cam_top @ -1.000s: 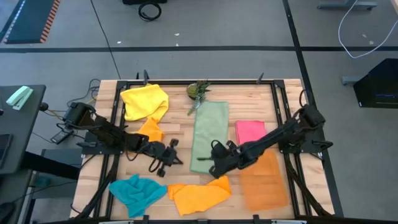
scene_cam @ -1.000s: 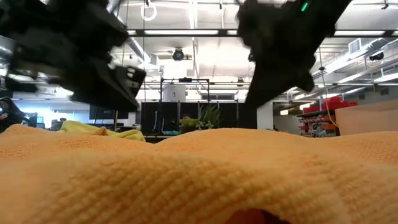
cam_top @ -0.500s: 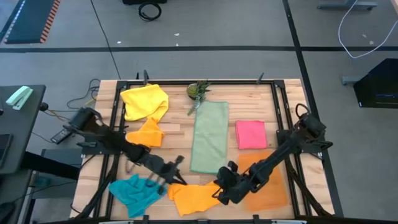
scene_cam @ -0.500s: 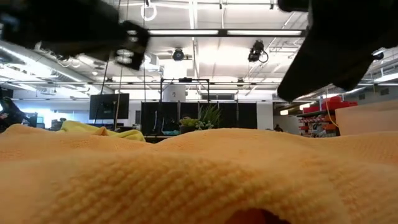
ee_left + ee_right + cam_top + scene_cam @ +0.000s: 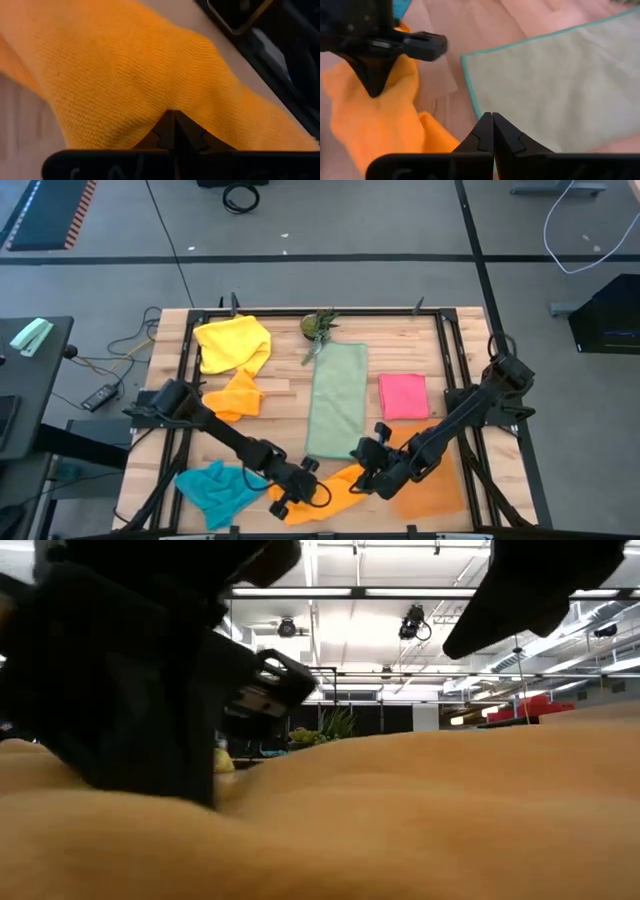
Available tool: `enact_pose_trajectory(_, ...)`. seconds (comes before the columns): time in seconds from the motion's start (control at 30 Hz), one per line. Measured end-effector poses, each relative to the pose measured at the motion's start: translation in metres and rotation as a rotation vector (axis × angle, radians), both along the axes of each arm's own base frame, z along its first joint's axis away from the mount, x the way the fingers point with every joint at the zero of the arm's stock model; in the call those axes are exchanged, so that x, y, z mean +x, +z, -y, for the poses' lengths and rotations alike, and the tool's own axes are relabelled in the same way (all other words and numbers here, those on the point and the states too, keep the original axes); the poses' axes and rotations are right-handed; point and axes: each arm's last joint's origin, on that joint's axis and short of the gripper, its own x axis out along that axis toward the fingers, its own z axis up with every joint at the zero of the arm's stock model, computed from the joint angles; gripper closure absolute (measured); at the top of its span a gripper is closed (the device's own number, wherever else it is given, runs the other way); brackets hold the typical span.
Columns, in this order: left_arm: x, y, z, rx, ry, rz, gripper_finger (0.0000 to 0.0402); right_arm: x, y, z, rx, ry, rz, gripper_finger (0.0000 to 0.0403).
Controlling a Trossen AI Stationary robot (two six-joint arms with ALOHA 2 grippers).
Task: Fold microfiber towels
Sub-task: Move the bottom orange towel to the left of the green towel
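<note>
Landmark: pale green towel (image 5: 337, 398), lying flat in the middle of the tabletop (image 5: 285, 385).
Hidden or unclear: in the low view an orange towel (image 5: 420, 820) fills about the lower half of the picture, blurred, so most of the tabletop is covered from sight; dark arm parts block the upper corners.
Orange towel: crumpled, at the near edge, just in front of the pale green towel (image 5: 335, 488).
Left tool: (image 5: 293, 498) fingers pressed together, tips down on the left part of this orange towel; in the left wrist view the tips (image 5: 173, 131) meet against the cloth, and I cannot tell if cloth is pinched between them.
Right tool: (image 5: 368, 470) fingers closed, at the near right corner of the pale green towel, above the right end of the orange towel; whether it holds cloth is not visible.
Teal towel: (image 5: 218, 488) crumpled, near left of the landmark.
Orange mat: (image 5: 432, 480) near right, partly under the right arm.
Pink towel: (image 5: 403, 395) folded, right of the landmark.
Second orange towel: (image 5: 238, 390) left of it.
Yellow towel: (image 5: 232, 342) far left.
Plant: (image 5: 319, 326) just behind the landmark.
</note>
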Motion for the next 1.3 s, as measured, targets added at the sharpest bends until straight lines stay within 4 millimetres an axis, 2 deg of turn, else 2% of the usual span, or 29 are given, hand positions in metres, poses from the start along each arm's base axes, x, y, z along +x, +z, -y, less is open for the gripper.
enact_pose_trajectory(0.17, -0.020, -0.004, -0.012, 0.096, 0.048, -0.240, 0.0396, -0.002, 0.009, 0.002, -0.008, 0.026, 0.015, 0.0401)
enact_pose_trajectory(0.37, -0.049, 0.008, -0.021, 0.221, 0.087, -0.452, 0.0397, -0.004, 0.010, 0.003, -0.027, 0.051, -0.011, 0.0401)
enact_pose_trajectory(0.5, -0.084, 0.022, -0.024, 0.377, 0.115, -0.607, 0.0394, -0.004, 0.009, 0.003, -0.025, 0.061, -0.022, 0.0401)
enact_pose_trajectory(0.67, -0.125, 0.029, -0.034, 0.429, 0.204, -0.690, 0.0396, -0.004, 0.009, 0.003, -0.030, 0.072, -0.029, 0.0401)
enact_pose_trajectory(0.87, -0.155, 0.050, -0.050, 0.394, 0.367, -0.597, 0.0397, -0.005, 0.009, 0.004, -0.070, 0.103, -0.048, 0.0401)
enact_pose_trajectory(1.0, -0.166, 0.066, -0.064, 0.400, 0.489, -0.492, 0.0393, -0.004, 0.008, 0.005, -0.076, 0.102, -0.053, 0.0401)
enact_pose_trajectory(1.13, -0.154, 0.086, -0.060, 0.243, 0.438, -0.158, 0.0394, -0.002, 0.008, 0.008, -0.086, 0.105, -0.058, 0.0401)
enact_pose_trajectory(1.23, -0.136, 0.085, -0.053, 0.077, 0.317, 0.060, 0.0396, 0.000, 0.008, 0.011, -0.086, 0.094, -0.058, 0.0401)
enact_pose_trajectory(1.3, -0.129, 0.076, -0.053, -0.003, 0.242, 0.118, 0.0395, 0.001, 0.008, 0.013, -0.085, 0.086, -0.058, 0.0401)
